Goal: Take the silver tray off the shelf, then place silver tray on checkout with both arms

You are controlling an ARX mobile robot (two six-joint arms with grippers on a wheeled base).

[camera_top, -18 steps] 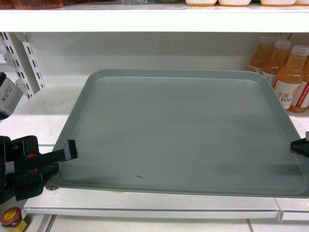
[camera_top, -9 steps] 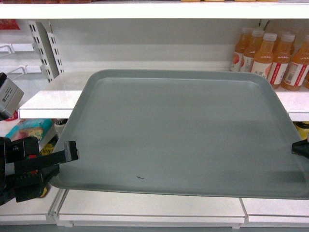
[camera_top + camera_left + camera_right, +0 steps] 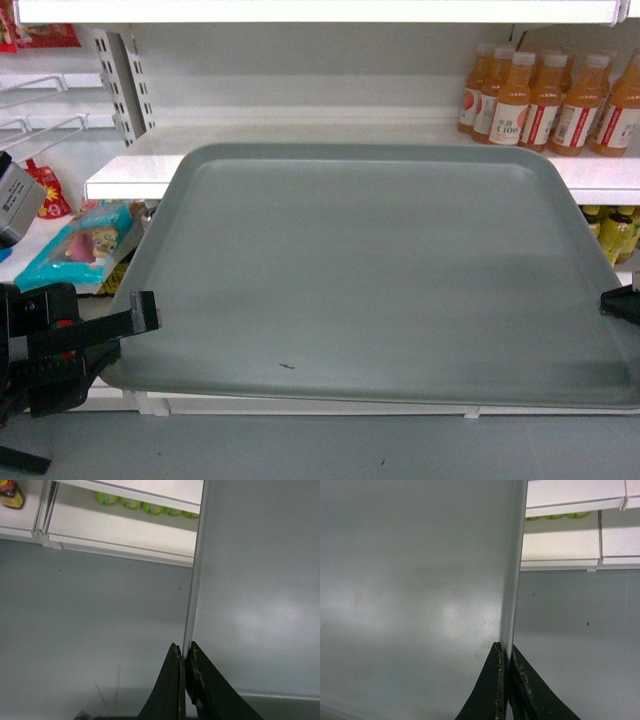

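The silver tray [image 3: 380,270] is a large matte grey-green rectangle with a low rim, held level in front of the shelf [image 3: 130,180] and clear of its board. My left gripper [image 3: 145,312] is shut on the tray's left rim near the front corner. The right gripper [image 3: 618,303] pinches the right rim at the frame edge. In the left wrist view the tray [image 3: 260,580] rim runs straight into my left gripper [image 3: 185,652]. In the right wrist view the tray [image 3: 410,580] edge sits between the jaws of my right gripper [image 3: 506,652]. The checkout is out of view.
Orange juice bottles [image 3: 545,95] stand on the shelf at the back right. A slotted white upright [image 3: 125,75] rises at the left, with a snack packet [image 3: 80,240] on a lower board. Grey floor [image 3: 300,445] shows under the tray. Green bottles [image 3: 145,505] line a low shelf.
The shelf has drawn back and shrunk in the head view, and floor now shows below the tray. The tray and both grippers keep their places in the view.
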